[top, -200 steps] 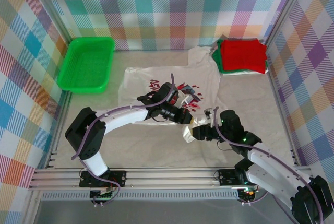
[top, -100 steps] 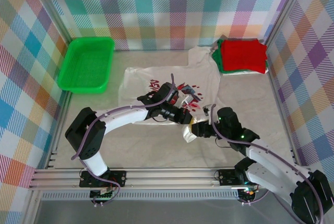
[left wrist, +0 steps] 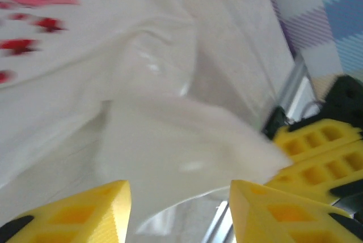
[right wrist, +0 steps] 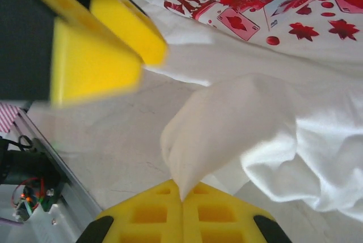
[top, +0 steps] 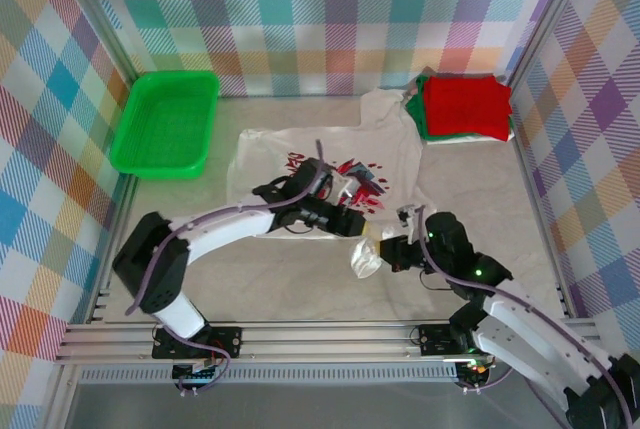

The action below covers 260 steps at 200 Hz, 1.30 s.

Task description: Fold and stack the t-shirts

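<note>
White t-shirt (right wrist: 238, 124) corner pinched in right gripper (right wrist: 182, 197), left gripper (left wrist: 176, 206) beside

The left gripper (left wrist: 177, 206) has its yellow fingers (left wrist: 85, 212) spread apart over the white t-shirt (left wrist: 113, 84). A raised flap (left wrist: 181, 146) of the shirt runs to the right gripper's yellow fingers (left wrist: 317, 158), which pinch its corner.

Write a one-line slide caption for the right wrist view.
Right gripper pinches a corner of the white shirt above the table.
</note>
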Tool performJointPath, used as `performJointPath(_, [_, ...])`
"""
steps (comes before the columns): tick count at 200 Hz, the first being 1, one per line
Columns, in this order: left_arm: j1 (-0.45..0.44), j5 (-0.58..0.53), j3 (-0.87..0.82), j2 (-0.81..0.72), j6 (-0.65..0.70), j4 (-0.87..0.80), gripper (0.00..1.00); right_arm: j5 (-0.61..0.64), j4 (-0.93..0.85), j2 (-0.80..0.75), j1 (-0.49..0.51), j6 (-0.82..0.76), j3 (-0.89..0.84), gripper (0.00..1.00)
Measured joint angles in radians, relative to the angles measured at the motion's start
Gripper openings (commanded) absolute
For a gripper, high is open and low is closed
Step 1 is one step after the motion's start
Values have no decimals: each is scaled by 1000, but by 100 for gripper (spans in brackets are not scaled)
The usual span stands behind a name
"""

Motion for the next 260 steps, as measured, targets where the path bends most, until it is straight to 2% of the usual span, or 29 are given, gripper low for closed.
performJointPath(14, [71, -72, -48, -102, -25, -35, 58, 7, -66, -103, 0, 59, -11, 0])
performJointPath(42, [293, -265, -165, -322, -116, -173, 57, 79, -248, -352, 0, 219, -37, 0])
performJointPath(64, [438, -349, -275, -401, -167, -273, 55, 137, -357, -481, 0, 338, -68, 0])
performJointPath(70, [469, -367, -309, -412, -179, -307, 58, 151, -385, -510, 0, 366, -84, 0])
performJointPath(86, [517, -398, -374, -414, -203, -378, 58, 184, -447, -528, 0, 425, -114, 0])
performJointPath(111, [548, -409, -396, -353, -206, -421, 54, 243, -484, -453, 0, 448, -107, 0])
performJointPath(156, [561, -407, -395, -229, -192, -332, 49, 283, -423, -300, 0, 431, -71, 0])
performJointPath(217, [561, -377, -290, -128, -157, -243, 45, 309, -359, -291, 0, 418, -72, 0])
performJointPath(260, [561, -378, -277, -55, -146, -236, 42, 322, -336, -289, 0, 417, -78, 0])
